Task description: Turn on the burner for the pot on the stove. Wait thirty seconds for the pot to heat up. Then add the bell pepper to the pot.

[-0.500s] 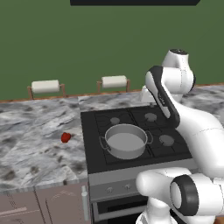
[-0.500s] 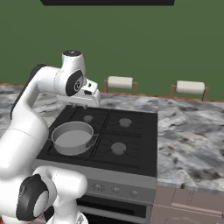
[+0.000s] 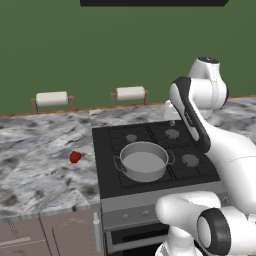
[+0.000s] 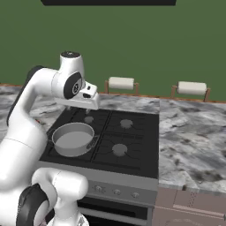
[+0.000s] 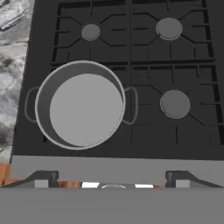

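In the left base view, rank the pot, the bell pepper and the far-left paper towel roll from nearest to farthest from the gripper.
Gripper hangs open over the stove's front part.
1. Pot: front-left burner, just below it.
2. Bell pepper: on the counter, left of the stove.
3. Paper towel roll: far left, by the wall.

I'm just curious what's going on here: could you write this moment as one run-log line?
gripper: open, empty, above stove | pot: front-left burner, empty | bell pepper: on counter, left of stove
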You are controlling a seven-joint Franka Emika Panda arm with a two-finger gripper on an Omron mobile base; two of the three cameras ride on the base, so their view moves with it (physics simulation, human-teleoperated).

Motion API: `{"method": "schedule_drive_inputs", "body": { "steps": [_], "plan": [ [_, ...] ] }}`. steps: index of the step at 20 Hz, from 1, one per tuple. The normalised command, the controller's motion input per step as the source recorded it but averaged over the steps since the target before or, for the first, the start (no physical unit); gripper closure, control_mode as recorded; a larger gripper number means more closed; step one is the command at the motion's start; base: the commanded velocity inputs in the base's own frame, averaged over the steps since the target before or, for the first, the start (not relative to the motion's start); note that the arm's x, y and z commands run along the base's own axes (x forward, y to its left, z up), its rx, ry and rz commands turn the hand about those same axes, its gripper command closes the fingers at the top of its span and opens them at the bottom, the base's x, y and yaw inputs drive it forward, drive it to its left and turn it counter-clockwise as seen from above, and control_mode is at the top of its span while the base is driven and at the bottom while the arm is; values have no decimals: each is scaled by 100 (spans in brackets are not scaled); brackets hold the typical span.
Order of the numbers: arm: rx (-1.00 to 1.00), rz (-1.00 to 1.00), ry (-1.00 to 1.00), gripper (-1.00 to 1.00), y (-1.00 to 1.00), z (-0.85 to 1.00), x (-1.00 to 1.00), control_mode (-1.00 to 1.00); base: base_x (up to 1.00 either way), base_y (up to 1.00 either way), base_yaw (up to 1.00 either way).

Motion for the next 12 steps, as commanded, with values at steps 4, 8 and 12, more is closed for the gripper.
{"method": "schedule_drive_inputs", "body": {
  "steps": [4,8,12],
  "plan": [
    [0,0,0,-100,0,0,-38,-100,0,0,0],
    [0,0,-3,-100,0,0,-34,-100,0,0,0],
    [0,0,-3,-100,0,0,-35,-100,0,0,0]
  ]
}}
